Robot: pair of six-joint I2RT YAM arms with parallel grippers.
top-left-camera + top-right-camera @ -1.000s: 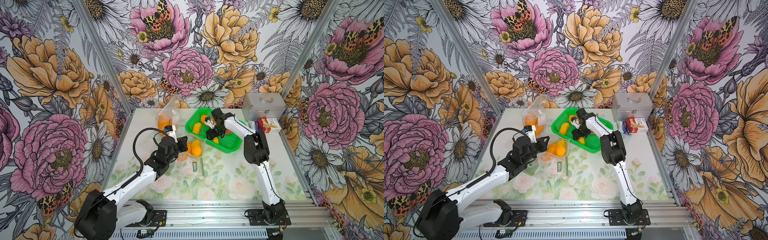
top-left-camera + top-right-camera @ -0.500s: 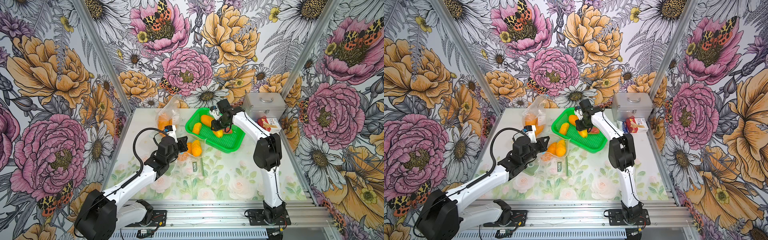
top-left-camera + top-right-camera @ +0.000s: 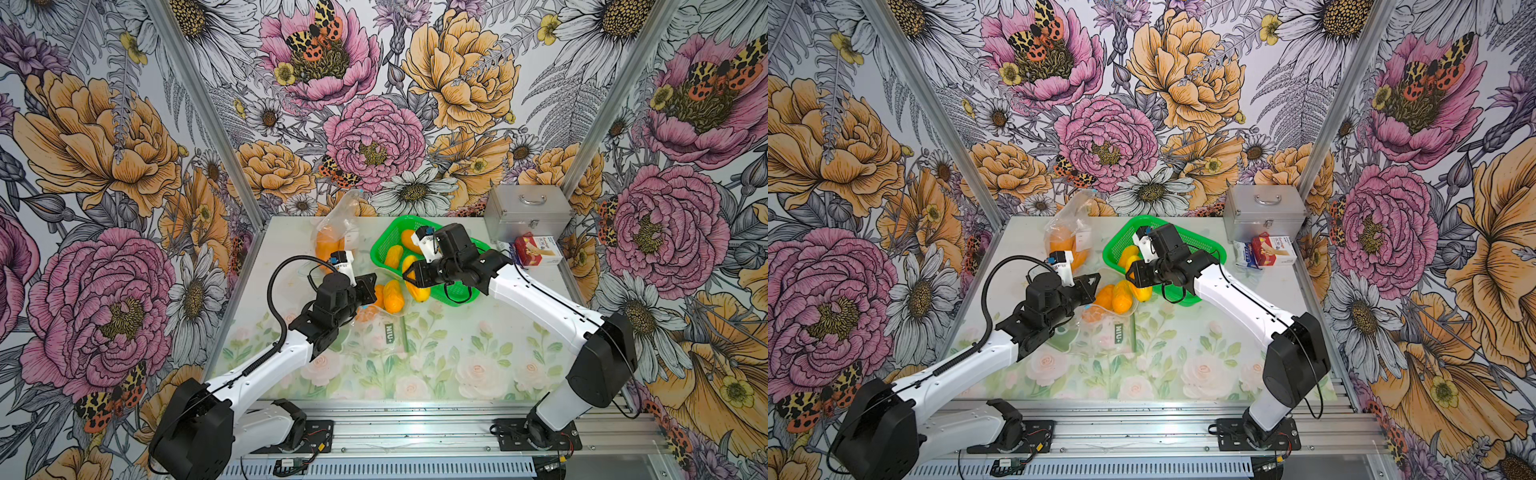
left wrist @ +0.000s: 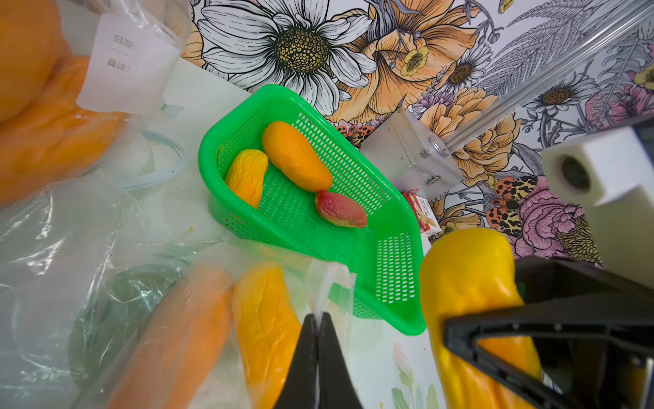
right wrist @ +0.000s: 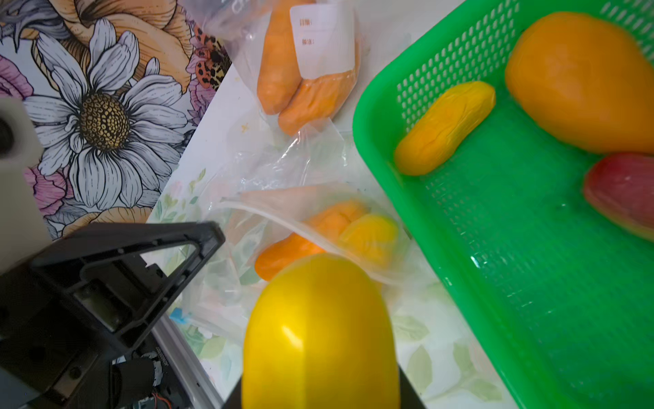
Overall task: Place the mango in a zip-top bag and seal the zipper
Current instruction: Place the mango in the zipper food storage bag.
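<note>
Clear zip-top bag [image 3: 388, 332], seemingly two mangoes [image 3: 392, 296] inside

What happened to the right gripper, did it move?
Yes. The right gripper, holding the yellow mango, moved from inside the green basket toward the zip-top bag.

Both top views: high, at front, angled down toward back wall [image 3: 374, 137], far, whole table [image 3: 478, 357] seen. 2 wrist views: close, low; share green basket [image 4: 293, 226], held yellow mango [image 4: 467, 283].
</note>
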